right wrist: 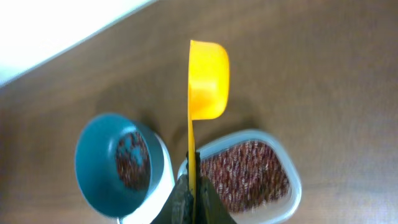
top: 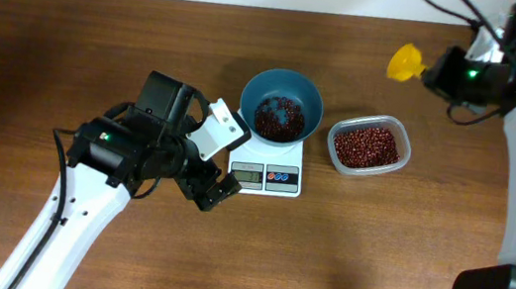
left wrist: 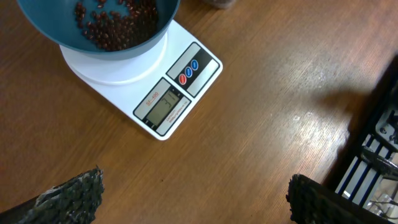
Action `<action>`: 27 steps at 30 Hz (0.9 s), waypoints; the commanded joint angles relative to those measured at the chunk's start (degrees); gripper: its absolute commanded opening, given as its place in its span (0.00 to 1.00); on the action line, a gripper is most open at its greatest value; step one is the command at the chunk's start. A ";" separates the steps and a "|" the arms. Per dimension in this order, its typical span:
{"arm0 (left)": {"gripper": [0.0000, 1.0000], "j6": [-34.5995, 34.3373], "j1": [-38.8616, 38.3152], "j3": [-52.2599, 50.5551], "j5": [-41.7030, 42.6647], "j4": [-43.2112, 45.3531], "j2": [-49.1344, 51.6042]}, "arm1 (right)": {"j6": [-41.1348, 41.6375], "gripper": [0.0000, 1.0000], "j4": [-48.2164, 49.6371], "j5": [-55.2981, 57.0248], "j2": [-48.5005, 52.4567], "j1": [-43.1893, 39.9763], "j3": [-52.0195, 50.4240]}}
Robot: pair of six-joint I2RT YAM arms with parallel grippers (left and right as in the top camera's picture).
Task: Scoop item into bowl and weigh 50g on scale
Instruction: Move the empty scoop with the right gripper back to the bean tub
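The teal-blue bowl point(top: 281, 105) stands on the white scale point(top: 266, 172) and holds a thin layer of red-brown beans point(top: 279, 117). The bowl point(left wrist: 93, 28), the beans in it point(left wrist: 115, 25) and the scale point(left wrist: 163, 93) show in the left wrist view. More beans point(top: 368, 145) fill a clear container right of the scale. My left gripper point(top: 217, 189) is open and empty, just left of the scale's front. My right gripper point(top: 437, 73) is shut on a yellow scoop point(top: 406, 62), held high at the back right. The scoop point(right wrist: 207, 78) looks empty above bowl point(right wrist: 115, 163) and beans point(right wrist: 242, 174).
The clear rounded container point(top: 404, 144) sits right of the scale on the brown wooden table point(top: 101, 44). The table's far edge meets a white wall at the top. A black grid-like frame point(left wrist: 379, 149) shows at the right of the left wrist view.
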 commanded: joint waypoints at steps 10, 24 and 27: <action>0.99 -0.57 -0.13 0.81 0.76 -0.11 -0.13 | 1.05 0.04 -19.02 17.79 -1.51 12.87 1.29; 0.99 -0.57 -0.13 0.81 0.76 -0.11 -0.13 | 5.20 0.04 -20.70 25.77 5.03 16.94 1.27; 0.99 -0.55 -0.13 0.81 0.76 -0.11 -0.13 | 4.96 0.04 -18.95 23.47 6.75 16.94 1.27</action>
